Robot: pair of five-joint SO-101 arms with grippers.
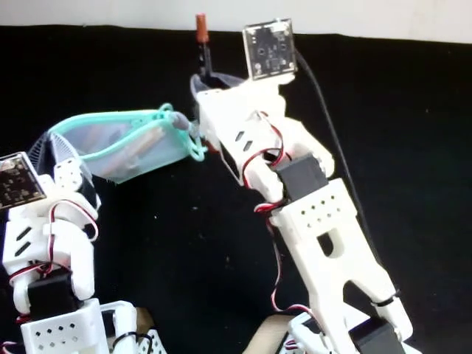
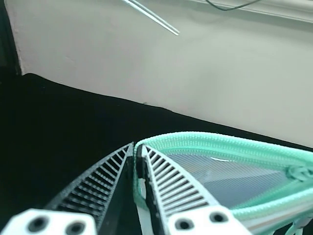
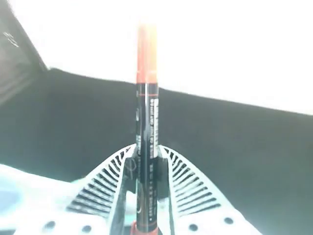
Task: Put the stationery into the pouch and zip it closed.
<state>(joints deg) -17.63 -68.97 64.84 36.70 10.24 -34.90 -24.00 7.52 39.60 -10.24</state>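
Note:
A see-through pouch [image 1: 125, 144] with a teal zipper hangs above the black table, its mouth facing the other arm. My left gripper [image 1: 51, 147] is shut on the pouch's far end; its ribbed fingers [image 2: 161, 176] pinch the teal edge of the pouch [image 2: 230, 166]. A pale long item [image 1: 144, 141] shows through the pouch wall. My right gripper [image 1: 205, 80] is shut on a black pen with an orange cap [image 1: 201, 37] that stands upright, just beside the pouch's mouth. The pen [image 3: 146, 117] rises between the right gripper [image 3: 145, 164] fingers, and the pouch [image 3: 24, 196] lies blurred below.
Black cloth [image 1: 413, 110] covers the table, with a pale wall [image 2: 195, 63] behind it. A dark cable [image 1: 332, 125] trails from the right arm's camera across the cloth. Both arm bases stand at the near edge.

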